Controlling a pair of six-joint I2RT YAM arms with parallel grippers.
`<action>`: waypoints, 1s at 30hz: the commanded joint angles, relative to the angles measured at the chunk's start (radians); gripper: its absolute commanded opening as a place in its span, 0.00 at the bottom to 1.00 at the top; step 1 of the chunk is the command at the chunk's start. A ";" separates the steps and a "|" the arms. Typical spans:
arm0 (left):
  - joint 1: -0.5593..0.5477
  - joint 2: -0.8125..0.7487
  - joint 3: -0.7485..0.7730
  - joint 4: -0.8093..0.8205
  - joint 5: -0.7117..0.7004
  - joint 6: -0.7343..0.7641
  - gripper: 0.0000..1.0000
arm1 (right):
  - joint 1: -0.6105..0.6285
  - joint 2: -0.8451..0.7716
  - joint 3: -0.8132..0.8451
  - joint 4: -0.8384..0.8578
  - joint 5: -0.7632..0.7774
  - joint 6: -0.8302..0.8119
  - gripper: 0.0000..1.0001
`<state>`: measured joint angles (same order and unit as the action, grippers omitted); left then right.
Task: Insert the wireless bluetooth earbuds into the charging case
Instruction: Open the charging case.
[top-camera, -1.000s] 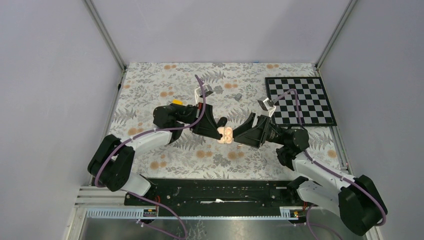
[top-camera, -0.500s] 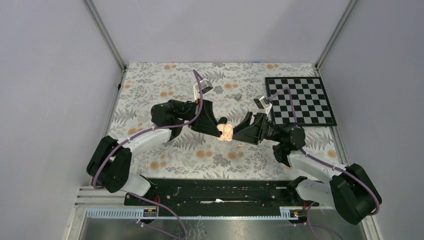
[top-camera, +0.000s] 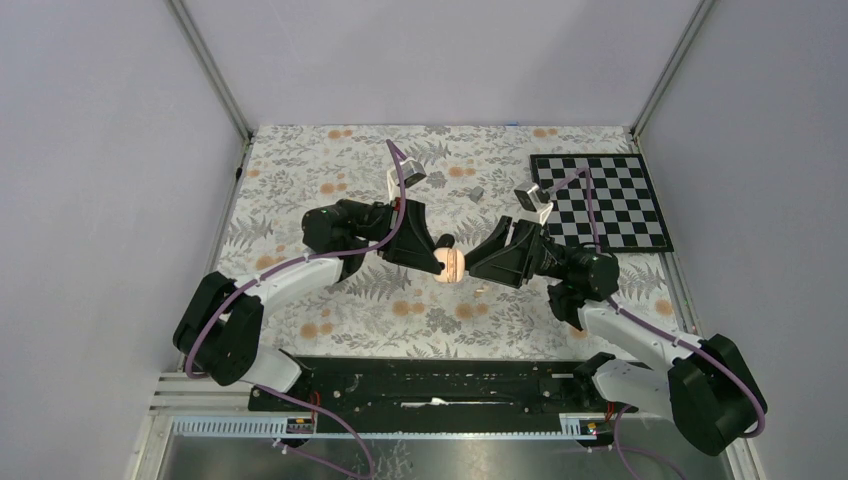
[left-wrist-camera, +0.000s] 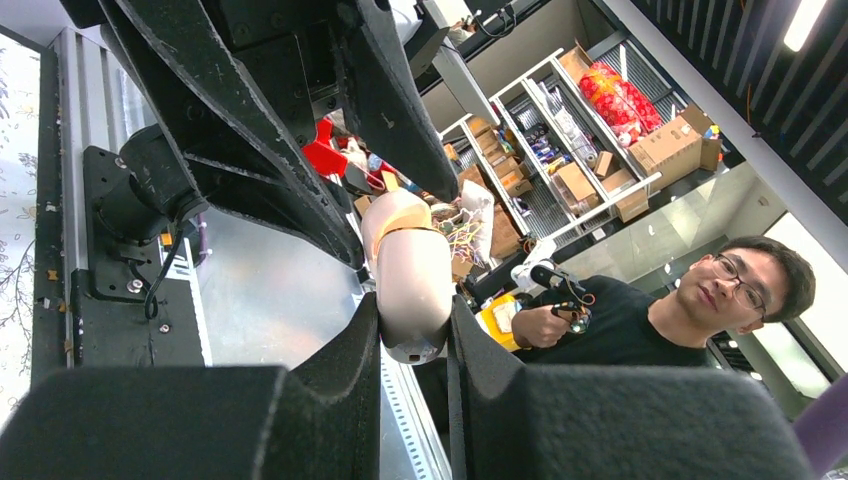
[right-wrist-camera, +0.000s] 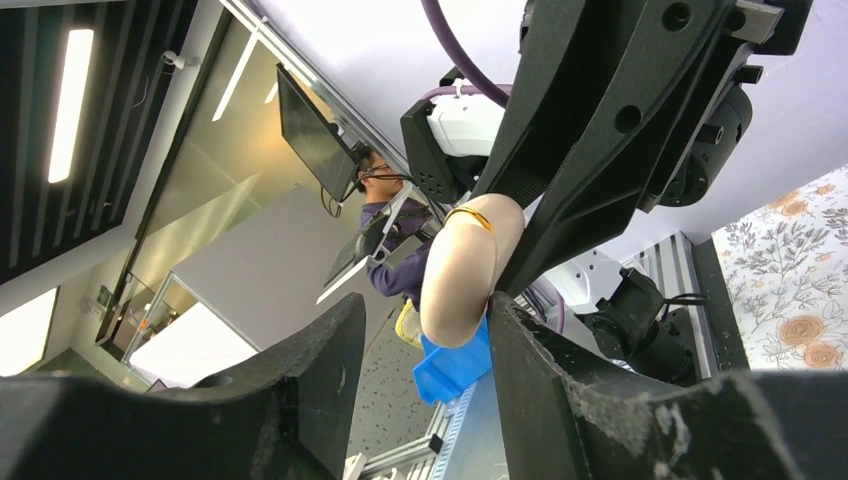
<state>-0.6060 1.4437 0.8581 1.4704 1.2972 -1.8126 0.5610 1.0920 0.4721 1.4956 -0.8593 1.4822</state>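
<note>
Two black robot arms meet over the middle of a floral-patterned table (top-camera: 300, 170). Between them, lifted above the surface, is the charging case (top-camera: 452, 264). It is a small, smooth, rounded pod, cream to pale peach, with a thin orange-gold band near one end. From above it looks like a single closed shape.

The left gripper (top-camera: 437, 257) is clamped on the case. In the left wrist view both fingers press on the lower end of the case (left-wrist-camera: 408, 280).

The right gripper (top-camera: 470, 266) has its jaws apart around the case (right-wrist-camera: 462, 268). One finger is against it, and the other stands off with a gap showing.

The earbuds cannot be made out in any view.

A small grey block (top-camera: 477, 191) lies on the table beyond the grippers, and a checkerboard (top-camera: 600, 200) lies at the far right.
</note>
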 joint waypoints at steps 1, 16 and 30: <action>-0.009 -0.038 0.029 0.125 -0.025 -0.002 0.00 | 0.000 0.016 0.044 0.192 -0.028 -0.004 0.54; -0.012 -0.044 0.016 0.126 -0.037 -0.001 0.00 | 0.010 0.052 0.064 0.189 -0.029 -0.002 0.63; -0.012 -0.019 0.006 0.123 -0.039 -0.007 0.00 | 0.011 -0.026 0.025 -0.016 0.028 -0.071 0.64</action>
<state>-0.6144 1.4303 0.8581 1.4708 1.2835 -1.8156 0.5648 1.1187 0.5007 1.4784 -0.8494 1.4616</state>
